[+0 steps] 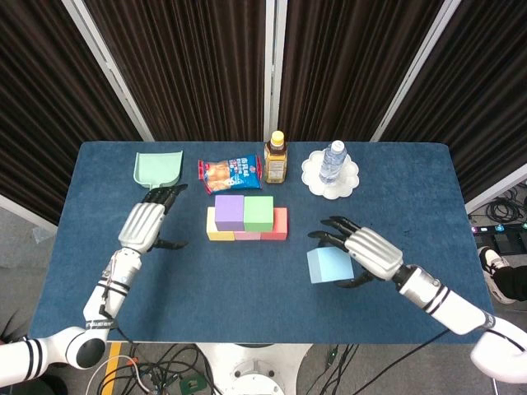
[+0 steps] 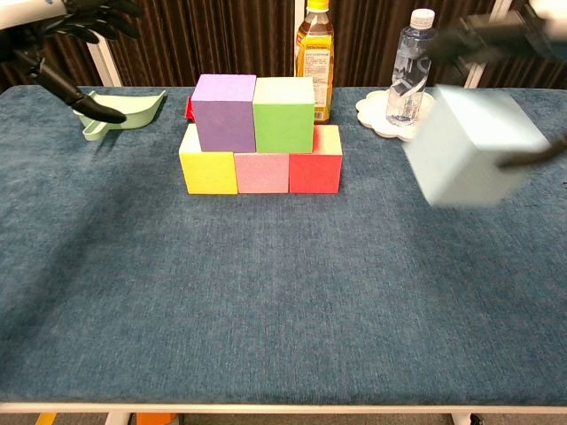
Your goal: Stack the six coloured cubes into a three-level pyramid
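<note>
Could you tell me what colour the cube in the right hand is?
Light blue cube, clearest in the head view.

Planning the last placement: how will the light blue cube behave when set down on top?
The light blue cube, held aloft in the right hand, probably stays rigid: its edges look square. Flat faces suggest it won't roll. It likely sits stably across the purple cube and green cube.

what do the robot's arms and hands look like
Both hands, left hand and right hand, have silver-grey ribbed backs and black fingers. The arms are white with black bands near the wrists; thin dark cables run along the left forearm.
</note>
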`<state>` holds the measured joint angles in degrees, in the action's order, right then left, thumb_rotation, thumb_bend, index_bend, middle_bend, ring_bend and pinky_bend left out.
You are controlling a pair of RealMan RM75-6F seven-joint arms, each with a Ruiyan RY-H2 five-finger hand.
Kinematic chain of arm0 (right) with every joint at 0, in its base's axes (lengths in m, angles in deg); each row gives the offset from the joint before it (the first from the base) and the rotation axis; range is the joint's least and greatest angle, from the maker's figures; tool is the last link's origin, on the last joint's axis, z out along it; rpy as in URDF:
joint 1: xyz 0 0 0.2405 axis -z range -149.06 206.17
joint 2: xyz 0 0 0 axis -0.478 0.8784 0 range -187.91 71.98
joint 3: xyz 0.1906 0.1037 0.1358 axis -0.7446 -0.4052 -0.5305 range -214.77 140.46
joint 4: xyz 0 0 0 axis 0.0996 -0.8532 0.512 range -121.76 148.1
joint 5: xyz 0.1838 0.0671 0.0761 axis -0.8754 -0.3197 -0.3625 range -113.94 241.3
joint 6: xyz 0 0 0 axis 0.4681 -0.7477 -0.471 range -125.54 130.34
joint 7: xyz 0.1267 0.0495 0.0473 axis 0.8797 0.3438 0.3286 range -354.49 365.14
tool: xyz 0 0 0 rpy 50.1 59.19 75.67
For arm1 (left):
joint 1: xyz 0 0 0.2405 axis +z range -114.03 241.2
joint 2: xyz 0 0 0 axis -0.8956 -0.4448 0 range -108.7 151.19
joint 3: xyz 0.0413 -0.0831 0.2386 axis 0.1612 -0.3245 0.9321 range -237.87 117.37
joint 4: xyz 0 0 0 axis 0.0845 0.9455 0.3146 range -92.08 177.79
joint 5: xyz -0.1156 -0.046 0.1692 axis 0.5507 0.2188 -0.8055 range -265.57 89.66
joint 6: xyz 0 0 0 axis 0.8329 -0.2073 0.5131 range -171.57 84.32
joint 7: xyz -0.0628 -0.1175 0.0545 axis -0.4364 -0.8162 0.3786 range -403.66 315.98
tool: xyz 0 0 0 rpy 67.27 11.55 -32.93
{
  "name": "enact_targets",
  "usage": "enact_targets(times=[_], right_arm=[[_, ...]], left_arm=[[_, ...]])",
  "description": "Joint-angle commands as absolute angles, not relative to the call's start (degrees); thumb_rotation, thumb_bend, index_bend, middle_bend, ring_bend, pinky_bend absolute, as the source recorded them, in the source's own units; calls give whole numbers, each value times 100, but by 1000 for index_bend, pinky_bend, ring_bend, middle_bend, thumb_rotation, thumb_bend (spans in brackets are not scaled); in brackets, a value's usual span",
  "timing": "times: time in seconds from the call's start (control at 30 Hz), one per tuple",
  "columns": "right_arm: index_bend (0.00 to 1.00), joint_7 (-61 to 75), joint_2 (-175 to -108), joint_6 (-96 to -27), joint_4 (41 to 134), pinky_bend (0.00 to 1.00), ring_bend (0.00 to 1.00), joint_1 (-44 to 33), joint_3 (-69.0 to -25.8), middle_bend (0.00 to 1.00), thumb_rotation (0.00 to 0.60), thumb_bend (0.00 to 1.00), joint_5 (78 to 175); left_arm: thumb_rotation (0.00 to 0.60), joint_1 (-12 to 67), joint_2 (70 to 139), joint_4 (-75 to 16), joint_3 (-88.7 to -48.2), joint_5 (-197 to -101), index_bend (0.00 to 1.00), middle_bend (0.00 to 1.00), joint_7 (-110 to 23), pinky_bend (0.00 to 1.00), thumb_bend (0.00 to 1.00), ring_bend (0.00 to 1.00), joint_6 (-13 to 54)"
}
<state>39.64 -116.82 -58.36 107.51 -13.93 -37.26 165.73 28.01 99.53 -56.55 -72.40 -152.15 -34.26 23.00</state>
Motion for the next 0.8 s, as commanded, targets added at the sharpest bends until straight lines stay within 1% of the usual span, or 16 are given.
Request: enact_targets(times=[0.03,0.1,0.2,0.33,0.5,0.63,0.8], right_arm=[[131,3952,-11562,-5239,11104,0,51,-1880,-4163,443,600,180,16069],[131,3841,-11552,-4927,11194,0,51,-2116,-4399,439,600,175,15756],[132,3621,-11596,-4417,11229,0,51,-2454,-4751,434,600,166,15121],[132,3144,-11840,-3769,11099,0,51,-2902,-5099,428,600,158,14229],[132,2723,-12229,-3180,10776,0,50,-3400,-5320,425,600,158,13437],[132,2527,-12530,-2685,10294,0,50,-3843,-5456,424,600,158,12939],[132,2282,-12824,-2386,9846,0,48,-4227,-5531,424,600,157,12538]], left_arm=[[600,2928,10005,-5523,-7121,-15366,110,114,-3165,110,18,103,2566],[600,3010,10026,-5449,-7050,-15508,131,114,-3006,110,18,103,2765],[600,3151,10070,-5410,-6967,-15687,132,114,-2938,109,18,103,3018],[600,3301,10072,-5445,-6892,-15855,132,114,-3145,108,18,103,3131],[600,3382,9972,-5479,-6839,-15952,132,114,-3431,108,18,103,3017],[600,3441,9920,-5406,-6865,-15964,132,114,-3667,108,18,103,2955],[600,3503,9905,-5331,-6906,-15961,132,114,-3840,108,18,103,2926]])
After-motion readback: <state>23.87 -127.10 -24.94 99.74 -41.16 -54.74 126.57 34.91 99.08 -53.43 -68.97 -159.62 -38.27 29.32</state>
